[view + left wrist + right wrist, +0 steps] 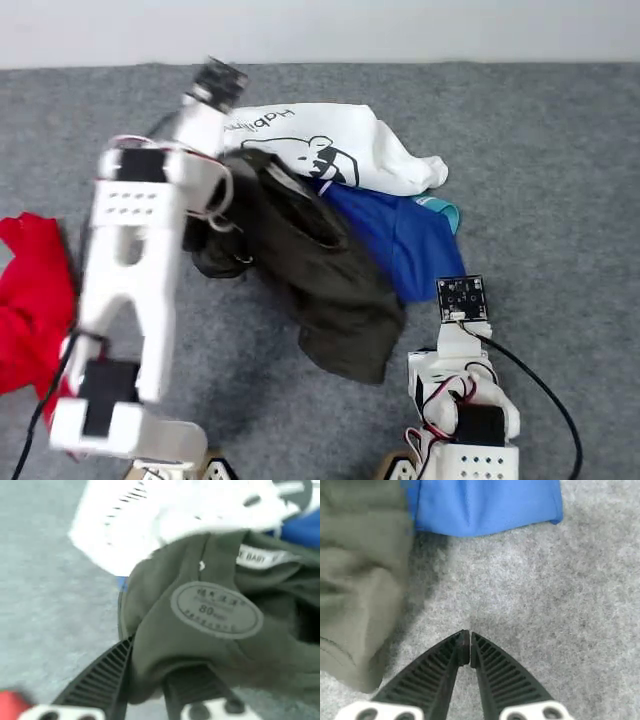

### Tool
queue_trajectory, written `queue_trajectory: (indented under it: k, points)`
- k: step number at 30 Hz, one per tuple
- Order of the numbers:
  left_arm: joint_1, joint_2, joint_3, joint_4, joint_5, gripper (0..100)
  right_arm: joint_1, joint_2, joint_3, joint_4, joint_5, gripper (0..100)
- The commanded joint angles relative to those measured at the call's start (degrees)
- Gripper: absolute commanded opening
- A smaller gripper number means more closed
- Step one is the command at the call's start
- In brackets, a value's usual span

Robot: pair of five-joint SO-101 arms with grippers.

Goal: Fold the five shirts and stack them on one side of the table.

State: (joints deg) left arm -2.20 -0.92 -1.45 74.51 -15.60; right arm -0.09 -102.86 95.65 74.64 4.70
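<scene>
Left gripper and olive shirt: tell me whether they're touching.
Touching. In the left wrist view the olive shirt is bunched between the jaws of the left gripper, its fabric pressed against both.

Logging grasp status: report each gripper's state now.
Left gripper: shut on the olive shirt.
Right gripper: shut, holding nothing.

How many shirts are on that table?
4 clearly: red shirt at the left edge, white shirt at the back, olive shirt mid-table, blue shirt beside it. A teal edge by the blue may be a fifth.
</scene>
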Motion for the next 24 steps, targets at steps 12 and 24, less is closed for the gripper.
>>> queue_trajectory:
  k: [12, 24]
  points:
    - [-37.1, -22.24, -12.26, -11.87, 0.44, 1, 0.04, -0.48, 0.79, 0.13, 0.62, 0.9]
    - [-50.81, -12.57, -11.56, -9.32, -13.54, 2, 0.04, -0.48, 0.79, 0.13, 0.62, 0.9]
